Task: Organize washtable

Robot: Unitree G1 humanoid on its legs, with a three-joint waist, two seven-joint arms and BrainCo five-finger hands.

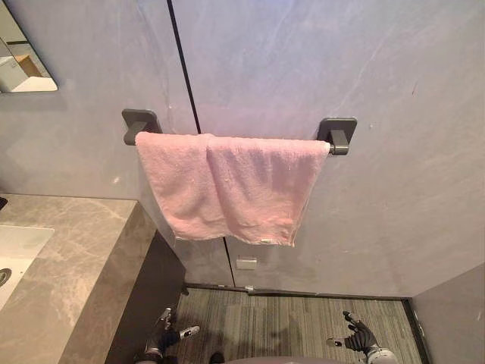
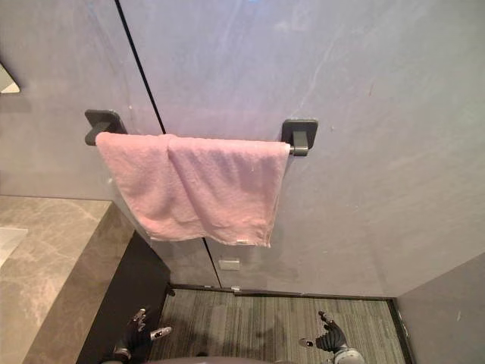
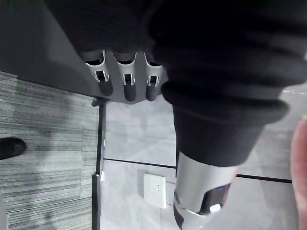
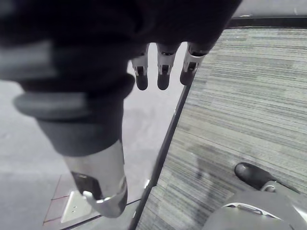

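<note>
Hanging over the rail [image 1: 327, 142] is a pink towel [image 1: 227, 189], near the counter [image 1: 76, 258].

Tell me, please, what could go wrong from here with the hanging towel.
The pink towel hangs bunched and uneven over the rail; a one-sided tug may slide it off onto the floor. The left hand and right hand hang low and open; raising the left could clip the counter.

Grey-veined stone bench [image 1: 83, 258] at the left, with a white basin [image 1: 19, 246] sunk into its top. A dark wall-mounted towel rail [image 1: 338, 136] carries a pink towel [image 1: 227, 189] draped over it. Striped grey floor [image 1: 288, 322] lies below.
</note>
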